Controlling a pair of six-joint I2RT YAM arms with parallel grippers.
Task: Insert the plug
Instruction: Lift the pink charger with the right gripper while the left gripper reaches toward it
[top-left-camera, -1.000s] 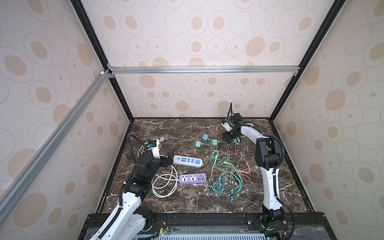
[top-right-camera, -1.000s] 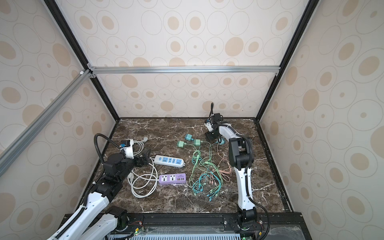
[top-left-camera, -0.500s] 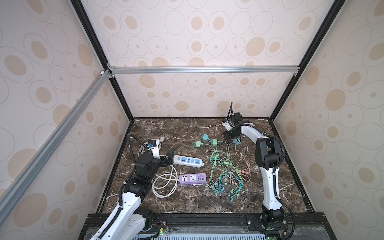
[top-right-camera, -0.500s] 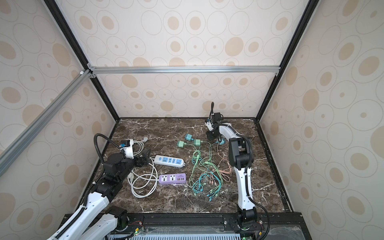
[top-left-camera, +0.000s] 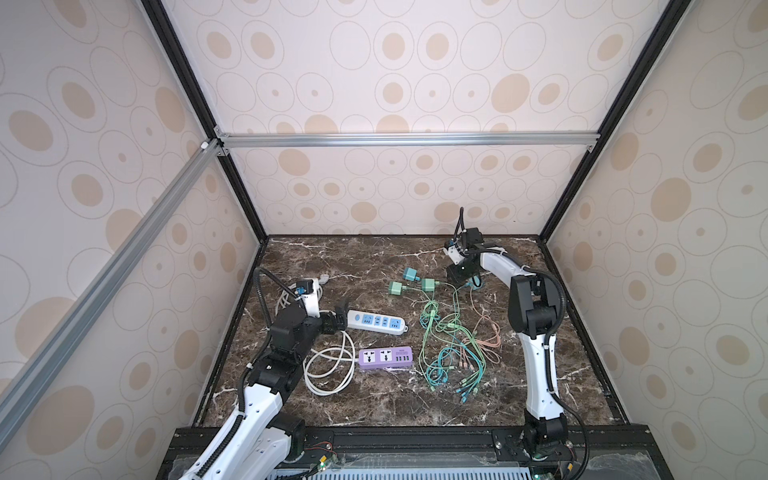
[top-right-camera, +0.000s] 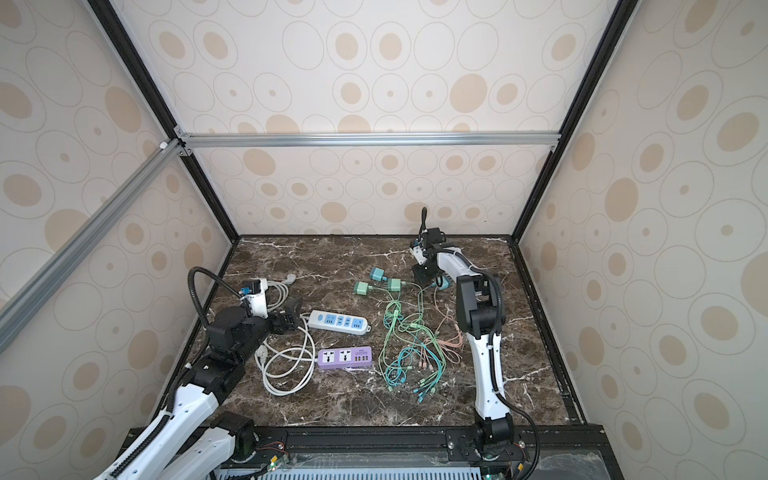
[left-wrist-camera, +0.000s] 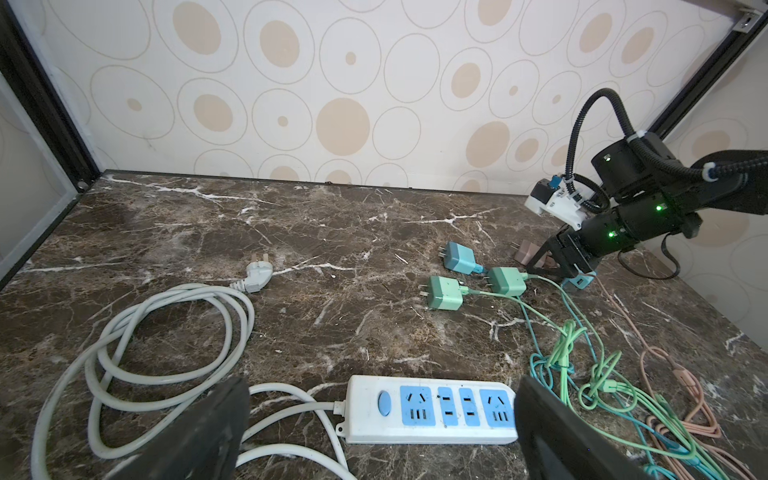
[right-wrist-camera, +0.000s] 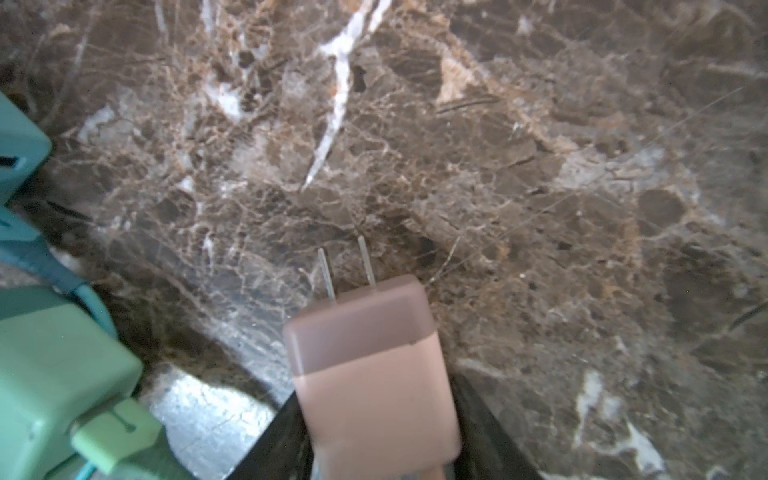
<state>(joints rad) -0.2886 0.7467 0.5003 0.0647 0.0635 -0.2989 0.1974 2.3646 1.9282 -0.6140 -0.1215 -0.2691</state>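
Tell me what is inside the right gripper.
A pink plug sits between the right gripper's fingers, which touch both its sides. Its prongs point out over the table. The fingers cover its rear end, so that part cannot be seen.

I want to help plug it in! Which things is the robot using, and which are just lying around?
Using, probably: pink plug, in the right gripper; white power strip, by the open left gripper.
Lying about: purple power strip, green plugs, blue plug, tangled cables.
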